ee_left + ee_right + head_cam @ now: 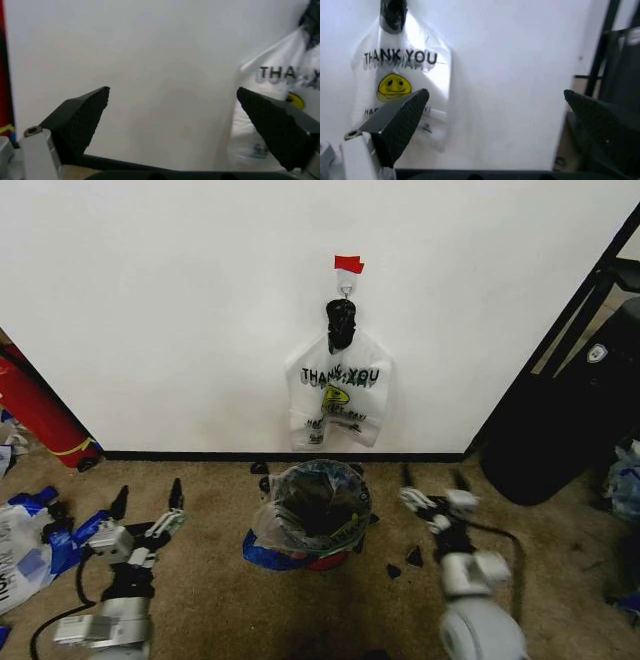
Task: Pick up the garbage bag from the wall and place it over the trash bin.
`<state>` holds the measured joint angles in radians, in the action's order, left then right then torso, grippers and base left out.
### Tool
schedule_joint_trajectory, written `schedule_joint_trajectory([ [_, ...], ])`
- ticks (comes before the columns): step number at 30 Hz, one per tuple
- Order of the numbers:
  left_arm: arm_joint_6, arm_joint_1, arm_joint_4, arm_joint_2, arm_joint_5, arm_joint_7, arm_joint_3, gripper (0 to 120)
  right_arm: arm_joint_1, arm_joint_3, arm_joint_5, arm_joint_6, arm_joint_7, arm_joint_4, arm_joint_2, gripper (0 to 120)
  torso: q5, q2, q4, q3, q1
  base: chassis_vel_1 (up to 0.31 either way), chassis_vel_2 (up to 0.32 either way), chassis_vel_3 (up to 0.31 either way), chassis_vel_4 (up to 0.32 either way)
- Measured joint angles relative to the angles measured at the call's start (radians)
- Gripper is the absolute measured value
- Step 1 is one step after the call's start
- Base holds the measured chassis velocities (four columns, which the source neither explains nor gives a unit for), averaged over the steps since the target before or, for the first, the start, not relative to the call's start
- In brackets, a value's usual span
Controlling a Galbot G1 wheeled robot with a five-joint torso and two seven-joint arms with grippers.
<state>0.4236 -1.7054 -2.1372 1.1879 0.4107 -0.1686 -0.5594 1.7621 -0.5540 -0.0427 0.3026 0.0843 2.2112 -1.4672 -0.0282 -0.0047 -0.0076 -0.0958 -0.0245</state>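
Note:
The round black mesh trash bin [318,515] stands on the carpet at the foot of the white wall [180,300]. The see-through garbage bag [266,527] is draped around the bin's rim, with blue plastic bunched by the red base. My left gripper [149,498] hovers low to the bin's left, open and empty, its fingers [80,120] facing bare wall. To the bin's right, my right gripper [432,480] is also open and empty, with black fingers [402,120].
A white "THANK YOU" bag [340,395] [280,75] [402,75] hangs from a hook [346,282] under red tape [348,264]. White-and-blue bags [25,545] and a red cylinder [40,415] lie left. A big black bulk [560,420] stands right.

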Motion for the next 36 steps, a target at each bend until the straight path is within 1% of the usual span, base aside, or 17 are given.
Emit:
schedule_joint_trajectory([
  [1, -0.005, 0.01, -0.006, 0.0, -0.017, 0.006, 0.018, 100, 0.068, -0.02, 0.001, 0.049, -0.01, 0.024, -0.022, 100, 0.0002, 0.0, 0.0002, 0.0, 0.0, 0.0, 0.0, 0.0, 0.0],
  [2, -0.005, 0.01, -0.006, 0.0, -0.017, 0.006, 0.018, 100, 0.068, -0.02, 0.001, 0.049, -0.01, 0.024, -0.022, 100, 0.0002, 0.0, 0.0002, 0.0, 0.0, 0.0, 0.0, 0.0, 0.0],
  [3, -0.007, 0.019, -0.007, -0.003, -0.027, 0.011, 0.031, 100, 0.105, -0.03, 0.002, 0.086, -0.012, 0.033, -0.044, 100, 0.0002, 0.0, 0.0005, 0.0, 0.0, 0.0, 0.0, 0.0, 0.0],
  [5, -0.008, 0.038, -0.003, -0.011, -0.04, 0.02, 0.045, 100, 0.13, -0.037, 0.002, 0.12, -0.013, 0.04, -0.076, 100, 0.0003, 0.0, 0.0008, 0.0, 0.0, 0.0, 0.0, 0.0, 0.0],
  [7, -0.008, 0.048, 0.002, -0.014, -0.047, 0.023, 0.05, 100, 0.136, -0.039, 0.002, 0.127, -0.013, 0.042, -0.089, 100, 0.0003, 0.0, 0.0008, 0.0, 0.0, 0.0, 0.0, 0.0, 0.0],
  [9, -0.008, 0.085, 0.032, -0.023, -0.06, 0.025, 0.067, 100, 0.145, -0.039, 0.016, 0.129, -0.011, 0.053, -0.122, 100, 0.0002, 0.0, 0.0009, 0.0, 0.0, 0.0, 0.0, 0.0, 0.0],
  [11, -0.018, 0.129, 0.064, -0.039, -0.057, 0.022, 0.083, 100, 0.152, -0.03, 0.051, 0.127, -0.011, 0.068, -0.141, 100, 0.0, 0.0, 0.0006, 0.0, 0.0, 0.0, 0.0, 0.0, 0.0],
  [14, -0.036, 0.159, 0.081, -0.054, -0.04, 0.004, 0.097, 100, 0.155, -0.021, 0.077, 0.127, -0.011, 0.073, -0.144, 100, 0.0, 0.0, 0.0008, 0.0, 0.0, 0.0, 0.0, 0.0, 0.0],
  [16, -0.061, 0.183, 0.085, -0.073, -0.014, -0.021, 0.11, 100, 0.152, -0.006, 0.097, 0.128, -0.008, 0.071, -0.144, 100, 0.0001, 0.0, 0.0003, 0.0, 0.0, 0.0, 0.0, 0.0, 0.0],
  [21, -0.071, 0.171, 0.068, -0.076, -0.022, -0.032, 0.112, 100, 0.153, 0.016, 0.115, 0.127, 0.001, 0.073, -0.144, 100, 0.0003, 0.0, 0.0009, 0.0, 0.0, 0.0, 0.0, 0.0, 0.0],
  [25, -0.074, 0.114, 0.024, -0.062, -0.035, -0.036, 0.121, 100, 0.21, 0.039, 0.152, 0.152, 0.013, 0.115, -0.143, 100, 0.0002, 0.0, 0.0009, 0.0, 0.0, 0.0, 0.0, 0.0, 0.0],
  [32, -0.074, 0.1, 0.005, -0.055, -0.056, -0.036, 0.129, 100, 0.234, 0.039, 0.145, 0.15, 0.015, 0.156, -0.142, 100, 0.0002, 0.0, 0.0005, 0.0, 0.0, 0.0, 0.0, 0.0, 0.0],
  [36, -0.064, 0.063, -0.016, -0.04, -0.077, -0.035, 0.123, 100, 0.262, 0.039, 0.132, 0.155, 0.019, 0.169, -0.142, 100, 0.0002, 0.0, 0.0007, 0.0, 0.0, 0.0, 0.0, 0.0, 0.0],
])
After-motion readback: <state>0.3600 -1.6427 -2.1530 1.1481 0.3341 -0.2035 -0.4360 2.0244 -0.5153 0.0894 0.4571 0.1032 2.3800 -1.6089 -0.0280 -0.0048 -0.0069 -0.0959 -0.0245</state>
